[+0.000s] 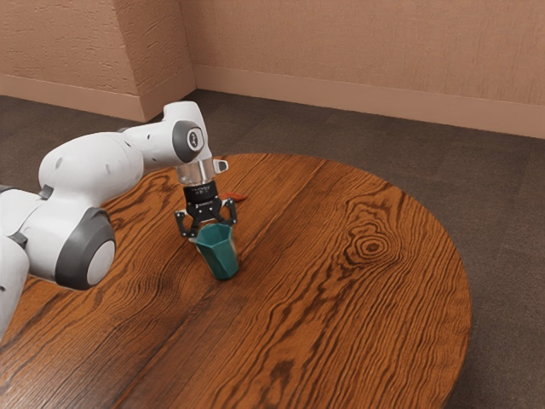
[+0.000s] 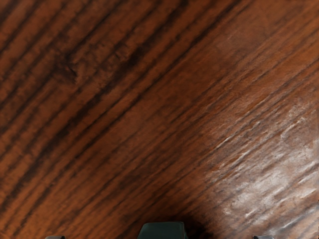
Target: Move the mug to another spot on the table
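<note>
**Mug (image 1: 223, 256) sat under one spread pincer (image 1: 207, 225)**

One round wooden tabletop (image 1: 358, 290) carried everything. One white arm (image 1: 85, 175) reached over it. The single teal mug rested on the tabletop, slightly tilted, directly beneath the pincer, whose two fingers stood wide apart at its rim. One small reddish thing (image 1: 241, 196) lay just behind, unidentifiable.

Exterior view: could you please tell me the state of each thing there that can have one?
mug: on the table, opening up, apparently leaning slightly, not gripped.
gripper: open, fingers on either side of the mug's rim.
</note>
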Robot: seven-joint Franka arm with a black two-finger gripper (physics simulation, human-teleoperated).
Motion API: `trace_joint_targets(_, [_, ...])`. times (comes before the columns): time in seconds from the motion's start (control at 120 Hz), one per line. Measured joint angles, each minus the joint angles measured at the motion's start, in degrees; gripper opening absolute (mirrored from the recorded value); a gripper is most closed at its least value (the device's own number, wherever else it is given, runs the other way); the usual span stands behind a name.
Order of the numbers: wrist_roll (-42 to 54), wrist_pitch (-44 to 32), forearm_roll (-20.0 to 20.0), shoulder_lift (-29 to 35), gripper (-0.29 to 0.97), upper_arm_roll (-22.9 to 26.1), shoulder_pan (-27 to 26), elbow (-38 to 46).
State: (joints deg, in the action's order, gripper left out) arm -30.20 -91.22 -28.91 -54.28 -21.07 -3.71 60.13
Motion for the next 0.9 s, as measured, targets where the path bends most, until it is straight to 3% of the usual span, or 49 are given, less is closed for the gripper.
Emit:
trace_joint_targets(0.275, [-0.59,-1.0,0.27,1.94,0.63,-0.02,-0.39,0.61])
trace_joint_targets(0.492, [-0.9,-1.62,3.45,9.14,0.66,-0.05,-1.09,3.52])
trace_joint_targets(0.733, [1.82,-1.63,14.05,29.52,0.67,2.41,-6.45,14.76])
trace_joint_targets(0.9, [9.73,-0.88,17.44,42.75,0.68,7.14,-10.11,23.03])
